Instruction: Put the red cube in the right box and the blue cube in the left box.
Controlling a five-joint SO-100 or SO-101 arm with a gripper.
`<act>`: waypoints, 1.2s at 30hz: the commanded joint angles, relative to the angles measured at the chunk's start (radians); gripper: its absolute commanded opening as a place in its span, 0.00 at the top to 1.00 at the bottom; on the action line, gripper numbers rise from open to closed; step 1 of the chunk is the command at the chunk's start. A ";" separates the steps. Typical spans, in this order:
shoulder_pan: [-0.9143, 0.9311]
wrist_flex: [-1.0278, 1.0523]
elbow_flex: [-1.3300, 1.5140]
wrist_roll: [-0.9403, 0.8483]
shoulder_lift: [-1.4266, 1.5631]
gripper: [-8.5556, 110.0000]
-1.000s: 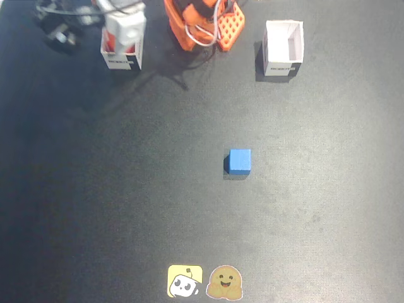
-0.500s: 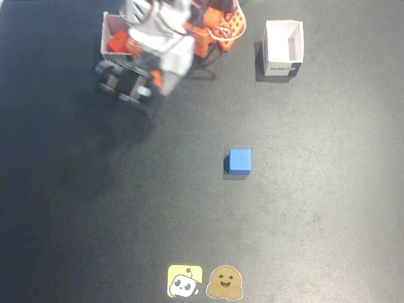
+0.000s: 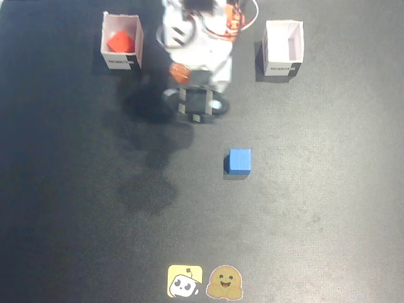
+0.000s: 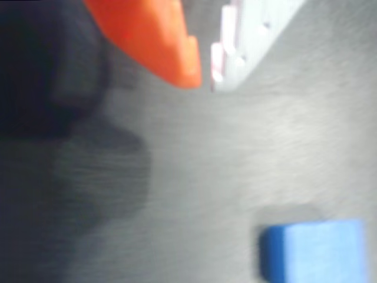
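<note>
Your red cube (image 3: 120, 42) sits inside the white box (image 3: 122, 43) at the upper left of the fixed view, the one with the pinkish inside. The other white box (image 3: 283, 47), at the upper right, shows only its pale walls. Your blue cube (image 3: 240, 161) rests alone on the dark counter (image 3: 315, 208), well apart from both boxes, near the middle of the fixed view. The arm reaches out between the two boxes, and your tool (image 4: 205, 73) hangs above the counter, up and to the left of the blue cube. In the wrist view its orange finger (image 4: 159, 41) and white finger (image 4: 247, 35) have nearly met at the tips with nothing between them; the blue cube shows blurred at lower right.
</note>
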 commanded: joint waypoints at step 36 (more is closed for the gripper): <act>-0.270 -0.288 -0.058 0.207 -0.313 0.92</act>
